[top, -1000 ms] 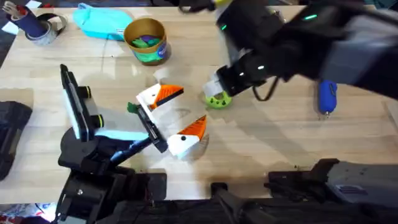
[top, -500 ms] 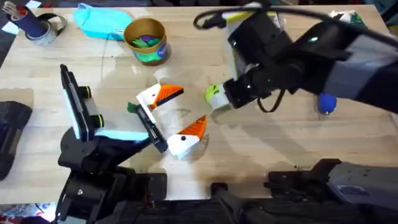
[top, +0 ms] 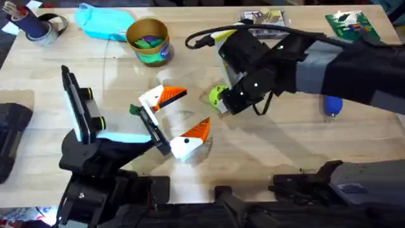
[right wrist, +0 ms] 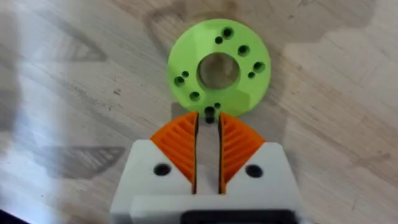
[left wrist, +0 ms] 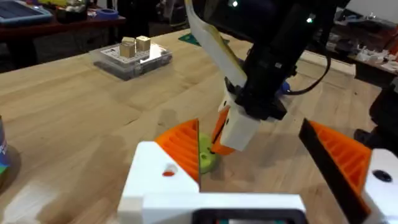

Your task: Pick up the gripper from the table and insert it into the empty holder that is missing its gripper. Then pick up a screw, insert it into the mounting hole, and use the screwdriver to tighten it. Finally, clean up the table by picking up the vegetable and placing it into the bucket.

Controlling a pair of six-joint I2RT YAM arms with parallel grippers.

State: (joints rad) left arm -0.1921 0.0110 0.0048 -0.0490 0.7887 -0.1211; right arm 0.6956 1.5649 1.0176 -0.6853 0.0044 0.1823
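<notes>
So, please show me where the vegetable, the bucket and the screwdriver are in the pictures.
vegetable (right wrist: 219, 67): not clearly visible in any view.
bucket (top: 154, 54): overhead view, on its label band.
screwdriver (top: 333, 100): overhead view, on its blue body.

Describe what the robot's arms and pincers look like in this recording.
Both arms are black with grey segments; the right arm carries a looping black cable and a small green light. Each pincer, right and left, has a white printed body with screw holes and orange ribbed wedge-shaped pads.
</notes>
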